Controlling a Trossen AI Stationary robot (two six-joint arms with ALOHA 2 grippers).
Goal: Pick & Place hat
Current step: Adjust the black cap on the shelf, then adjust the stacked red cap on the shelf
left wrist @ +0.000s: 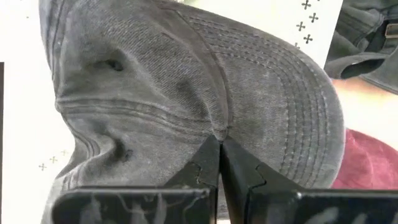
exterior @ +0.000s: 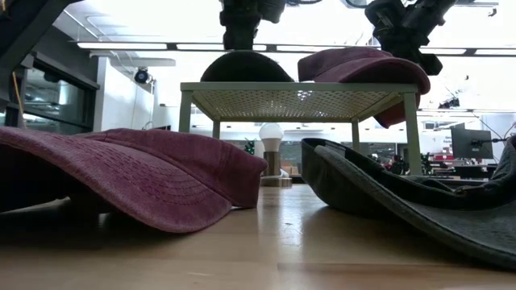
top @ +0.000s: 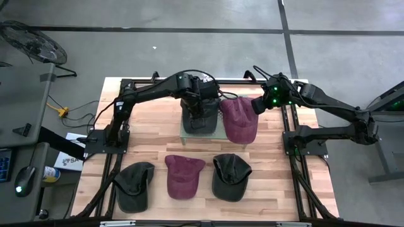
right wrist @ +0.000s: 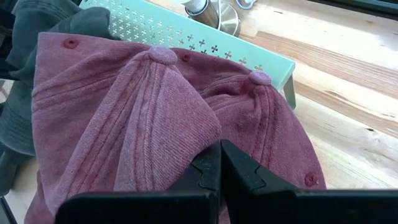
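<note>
There is a little green rack (top: 184, 133) standing on the wooden bench (top: 271, 183), near the far side. It has a flat top with tiny holes in it and thin legs. Three hats sit on top of it. One is a grey hat (top: 197, 112) and the other two are dark red hats (top: 238, 120), which overlap beside it (the red ones hang off the edge of the rack a bit).

The left end effector (left wrist: 220, 144) is right on the grey hat. Its two fingers are pressed tight together and pinch a fold of the grey cloth near the seam. The right end effector (right wrist: 220, 144) is on one of the dark red hats. Its fingers are squeezed together too, with a fold of red cloth caught between them.

Three more hats lie on the bench in a row, closer to the near edge. There is a dark hat on the left (top: 134, 185), a red hat in the middle (top: 184, 176) and a dark hat on the right (top: 230, 176). They are near each other, and only a short way from the rack. None of them is being held.
</note>
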